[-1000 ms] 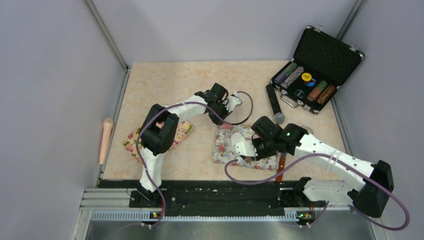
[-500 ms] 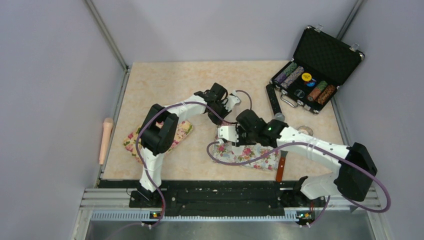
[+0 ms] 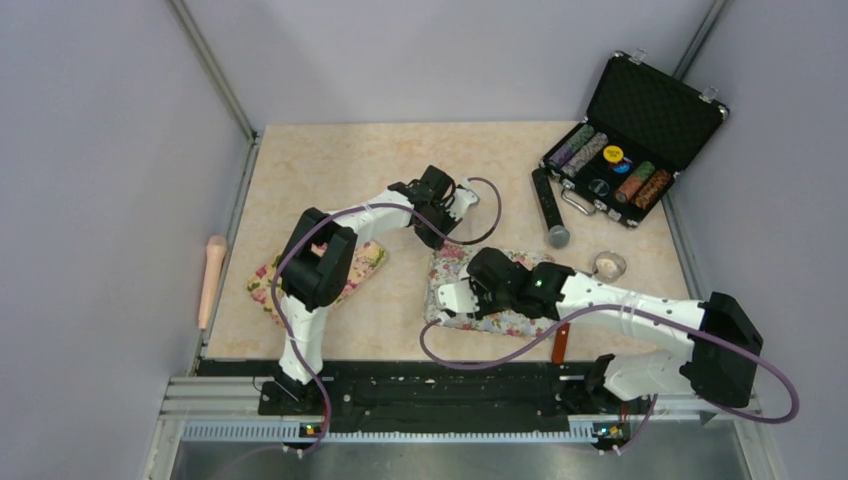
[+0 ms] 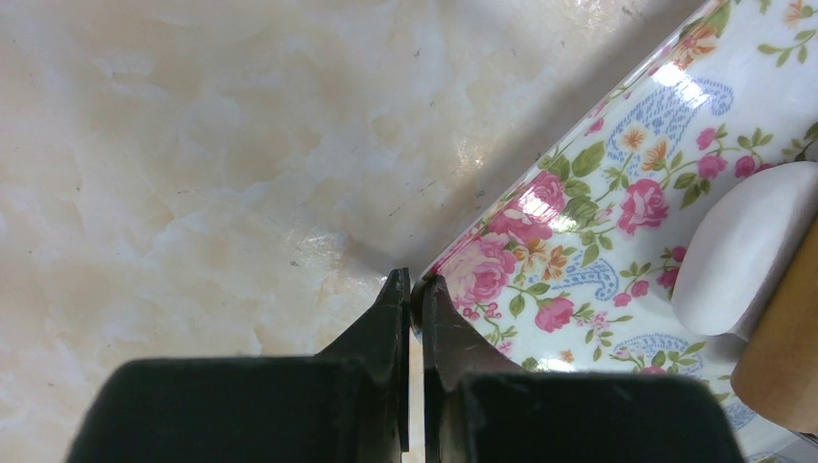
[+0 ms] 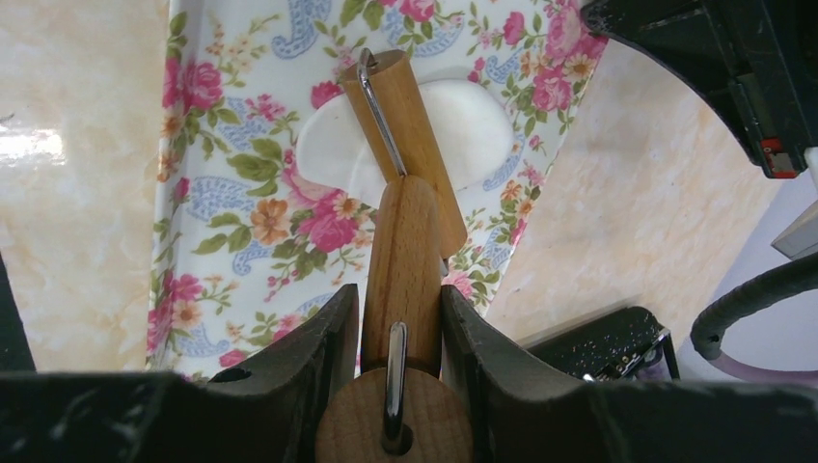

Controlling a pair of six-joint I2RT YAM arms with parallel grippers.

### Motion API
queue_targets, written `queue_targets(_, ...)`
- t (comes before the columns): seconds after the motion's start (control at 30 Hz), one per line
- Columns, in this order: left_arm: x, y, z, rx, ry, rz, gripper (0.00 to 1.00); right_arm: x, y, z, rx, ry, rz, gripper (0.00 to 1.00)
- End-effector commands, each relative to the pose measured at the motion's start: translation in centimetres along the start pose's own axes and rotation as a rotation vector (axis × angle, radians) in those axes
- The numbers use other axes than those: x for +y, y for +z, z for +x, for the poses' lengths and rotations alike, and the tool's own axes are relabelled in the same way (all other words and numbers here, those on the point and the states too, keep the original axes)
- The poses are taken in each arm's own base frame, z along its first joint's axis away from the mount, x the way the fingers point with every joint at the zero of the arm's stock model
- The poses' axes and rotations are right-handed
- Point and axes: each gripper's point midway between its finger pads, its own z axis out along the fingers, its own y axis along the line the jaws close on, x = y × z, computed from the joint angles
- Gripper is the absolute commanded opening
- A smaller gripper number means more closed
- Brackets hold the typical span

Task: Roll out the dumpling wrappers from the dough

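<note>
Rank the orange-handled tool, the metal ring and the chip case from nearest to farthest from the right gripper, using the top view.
1. Orange-handled tool: near edge, right of the right gripper.
2. Metal ring: farther right.
3. Chip case: far right corner.

free: table [image 3: 330, 170] at 10–12 o'clock | blocked: left end effector [image 4: 413, 289] pinching mat [image 3: 452, 268] corner, 12 o'clock; right end effector [image 5: 398, 299], roller [image 5: 405, 145] over mat; case [image 3: 650, 110] at 2 o'clock

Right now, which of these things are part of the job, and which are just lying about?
In use: dough wrapper, wooden roller in the right fingers, floral mat, left fingers shut at its edge.
Lying about: poker-chip case, long black device, second floral mat, pale wooden pin, red-handled tool.
</note>
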Motion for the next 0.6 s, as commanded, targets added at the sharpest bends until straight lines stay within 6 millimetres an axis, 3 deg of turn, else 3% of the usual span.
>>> queue_targets(0.0, 2.2, -1.1, -1.5, -0.050, -0.023, -0.104, 0.00, 10.1, -0.5, 3.8, 0.092, -0.033, -0.408, 0.00)
queue_targets(0.13, 2.1, -1.2, -1.6, -0.052, -0.025, -0.103, 0.00, 11.6, -1.8, 3.9, 0.073, -0.034, -0.488, 0.00)
queue_targets(0.43, 2.1, -1.5, -1.8, -0.059, -0.026, -0.106, 0.00, 12.7, -3.9, 4.1, 0.042, -0.045, -0.538, 0.00)
queue_targets(0.5, 2.1, -1.5, -1.9, -0.062, -0.024, -0.105, 0.00, 11.7, -3.6, 4.0, 0.040, -0.049, -0.485, 0.00)
queue_targets(0.57, 2.1, -1.6, -2.0, -0.065, -0.024, -0.103, 0.00, 8.7, -3.2, 3.4, 0.028, -0.033, -0.346, 0.00)
